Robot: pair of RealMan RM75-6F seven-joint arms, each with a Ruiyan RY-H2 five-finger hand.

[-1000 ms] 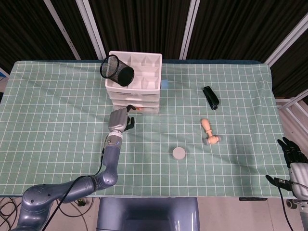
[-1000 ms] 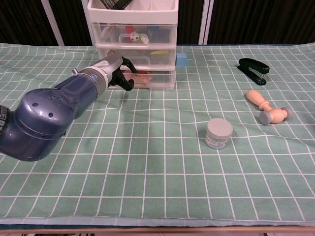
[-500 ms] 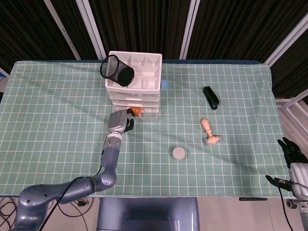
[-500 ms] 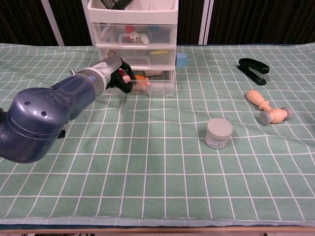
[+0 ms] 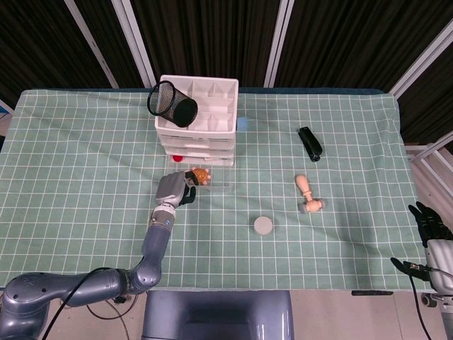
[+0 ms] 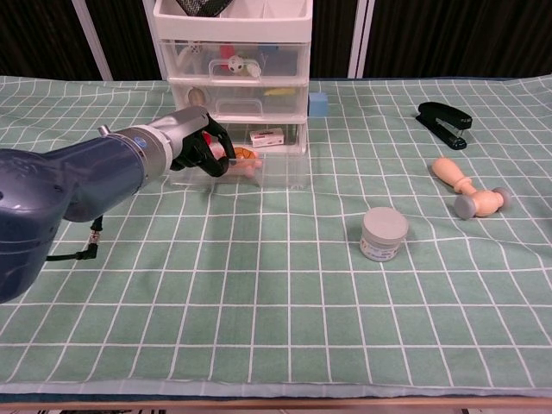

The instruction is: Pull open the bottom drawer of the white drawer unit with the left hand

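Where the green, white-gridded cloth covers the surface, the white drawer unit stands toward the far side, left of centre, and its bottom drawer projects well forward of the two drawers above it. The left robot hand is at the front edge of that drawer with its fingers curled over the clear front panel, gripping it; orange and red items and a small white box are visible inside. The right robot hand hangs off the right-hand edge of the surface, fingers spread and holding nothing. A black mesh pen cup lies tilted on top of the unit. A small blue block sits just beside the unit's right side. A black stapler lies toward the far right, a wooden toy hammer lies on its side nearer, and a small grey round tin stands near the middle, all well apart from one another. Behind the surface the room shows dark vertical panels divided by white frame bars.
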